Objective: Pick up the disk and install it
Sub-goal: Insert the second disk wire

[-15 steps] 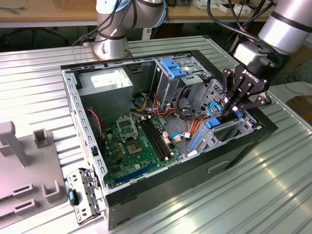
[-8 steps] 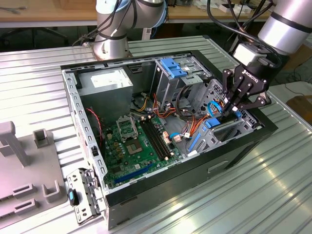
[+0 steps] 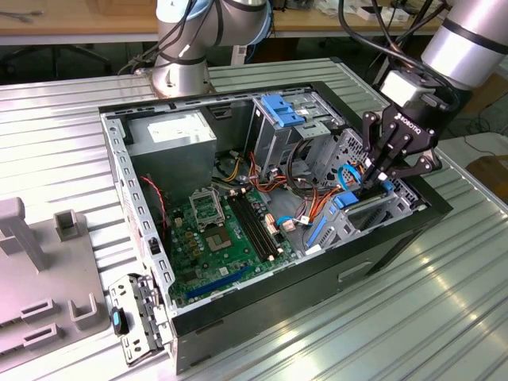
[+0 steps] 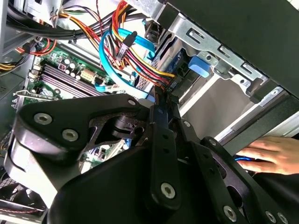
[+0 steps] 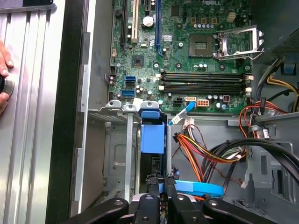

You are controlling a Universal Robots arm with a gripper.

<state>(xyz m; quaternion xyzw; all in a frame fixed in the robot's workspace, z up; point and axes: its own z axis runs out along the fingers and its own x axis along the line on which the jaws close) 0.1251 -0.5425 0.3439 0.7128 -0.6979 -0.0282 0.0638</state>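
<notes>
The gripper (image 5: 161,186) is seen with its fingers drawn almost together. From the first wrist view they look to be pinched on the top edge of the disk (image 5: 153,135), though the contact itself is partly hidden by the linkage, so that bit is a guess. The disk stands on edge, blue rail uppermost, partway down in the metal drive bay (image 5: 117,154) at the front corner of the computer case (image 3: 317,278).

The step in hand is judged to be seating the drive in its slot. For that to go well, the disk should be held square to the bay walls so both rails are caught by the guides together. A tilted drive would probably bind. Downward pressure is best applied slowly and straight.

Just beside the fingers a flat blue cable (image 5: 198,188) is looped, and the coloured wire bundle (image 5: 201,151) lies close behind it. Both should be kept out from under the drive. Further off, the motherboard (image 5: 187,56) is well apart and not at risk.

A person's hand (image 5: 4,74) is rested outside the case wall — best left there while anything is pushed.
</notes>
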